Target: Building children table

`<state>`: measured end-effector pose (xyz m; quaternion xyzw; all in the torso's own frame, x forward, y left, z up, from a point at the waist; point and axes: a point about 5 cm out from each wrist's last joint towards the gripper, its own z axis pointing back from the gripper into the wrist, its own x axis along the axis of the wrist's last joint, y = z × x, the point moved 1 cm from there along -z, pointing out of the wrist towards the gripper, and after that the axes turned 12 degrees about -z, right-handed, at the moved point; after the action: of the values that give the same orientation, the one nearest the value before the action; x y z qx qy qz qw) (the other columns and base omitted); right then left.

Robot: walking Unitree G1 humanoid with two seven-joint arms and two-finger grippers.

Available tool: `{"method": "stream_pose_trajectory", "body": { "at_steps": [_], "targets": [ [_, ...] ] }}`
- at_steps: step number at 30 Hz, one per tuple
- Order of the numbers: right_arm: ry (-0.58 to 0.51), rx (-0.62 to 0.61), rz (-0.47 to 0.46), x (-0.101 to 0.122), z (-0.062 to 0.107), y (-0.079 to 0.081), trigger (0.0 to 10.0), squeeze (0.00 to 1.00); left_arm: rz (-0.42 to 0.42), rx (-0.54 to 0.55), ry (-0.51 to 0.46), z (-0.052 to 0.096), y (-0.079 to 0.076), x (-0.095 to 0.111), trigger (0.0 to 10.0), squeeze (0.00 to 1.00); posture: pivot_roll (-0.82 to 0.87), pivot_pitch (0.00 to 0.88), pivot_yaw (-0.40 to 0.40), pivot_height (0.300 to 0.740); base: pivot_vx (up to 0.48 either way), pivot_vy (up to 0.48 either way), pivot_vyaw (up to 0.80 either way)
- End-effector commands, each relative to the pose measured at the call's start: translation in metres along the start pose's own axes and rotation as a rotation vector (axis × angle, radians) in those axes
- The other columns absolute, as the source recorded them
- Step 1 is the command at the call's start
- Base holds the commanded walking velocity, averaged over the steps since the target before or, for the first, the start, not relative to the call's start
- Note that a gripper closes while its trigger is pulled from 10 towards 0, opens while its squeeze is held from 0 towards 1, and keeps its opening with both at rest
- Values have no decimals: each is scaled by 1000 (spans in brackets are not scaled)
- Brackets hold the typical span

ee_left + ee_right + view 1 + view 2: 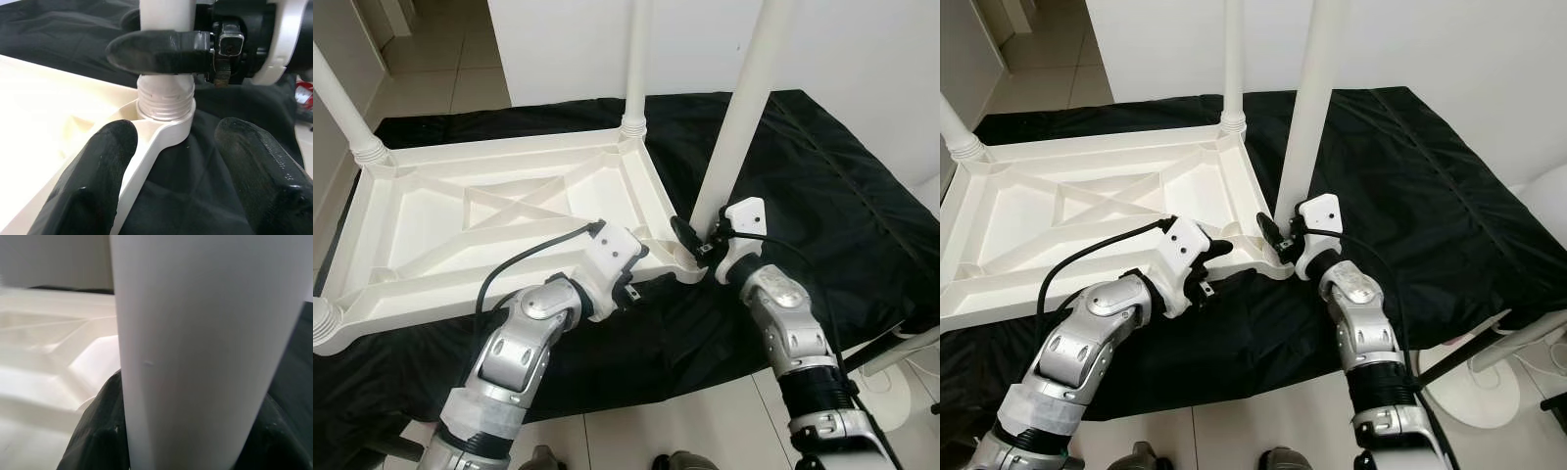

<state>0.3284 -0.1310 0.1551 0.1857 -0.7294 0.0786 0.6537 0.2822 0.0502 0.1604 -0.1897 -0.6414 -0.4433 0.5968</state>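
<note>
A: Status on the table?

B: Tabletop [499,211] is upside down on the black cloth [822,196]. Far-left leg [342,103] and far-right leg [636,59] are standing in their corner sockets. Near-left corner has a leg stub [323,321] seated too, though that one's cut off by the frame so I can't vouch for it fully.

A: And the fourth?

B: That's the one I'm on. Near-right leg [739,117] stands upright in its socket [164,105]. My right gripper [697,240] is clamped around the leg just above the socket, a finger [156,51] wrapping it. In the left wrist view the thread is showing above the collar, so I judge it's not screwed home yet.

A: Left side?

B: Left gripper [641,269] is spread wide at the tabletop's near-right corner, one finger over the rim, the other over the cloth, holding nothing.

A: Remaining?

B: Probably finish twisting this leg down, then flip the table upright.
</note>
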Motion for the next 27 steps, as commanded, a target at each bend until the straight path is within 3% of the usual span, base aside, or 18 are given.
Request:
{"method": "stream_pose_trajectory", "body": {
  "at_steps": [1,5,7,12,13,15,20,21,26,27],
  "targets": [
    [58,-97,-31,-13,6,-4,10000,0,-18,27,-3,1,0,2,10000,0,-64,52,8,740,0,0,0],
    [50,-186,-48,-15,7,3,10000,0,-17,33,0,2,0,2,10000,0,-61,51,5,740,0,0,0],
    [25,-255,-56,-17,9,18,10000,0,-33,43,6,3,3,0,10000,0,-64,48,4,740,0,0,0],
    [15,-295,-96,-21,9,30,10000,0,-58,68,16,6,13,-2,10000,0,-64,45,-1,740,0,0,0],
    [15,-295,-96,-21,9,30,10000,0,-58,68,16,6,13,-2,10000,0,-64,45,-1,740,0,0,0],
    [3,-295,-110,-19,10,29,10000,0,-68,105,17,9,27,-2,10000,0,-71,40,2,740,0,0,0],
    [-5,-299,-118,-18,12,26,10000,0,-77,119,13,10,33,-1,10000,0,-72,39,2,740,0,0,0],
    [-12,-295,-130,-17,13,26,10000,1000,-78,122,14,9,35,-1,10000,0,-74,35,4,740,0,0,0],
    [-31,-289,-135,-11,14,24,10000,1000,-82,126,8,10,37,-1,10000,0,-74,30,6,740,0,0,0],
    [-39,-271,-142,-8,15,22,10000,937,-82,123,5,10,36,0,10000,0,-74,30,6,740,0,0,0]
  ]
}}
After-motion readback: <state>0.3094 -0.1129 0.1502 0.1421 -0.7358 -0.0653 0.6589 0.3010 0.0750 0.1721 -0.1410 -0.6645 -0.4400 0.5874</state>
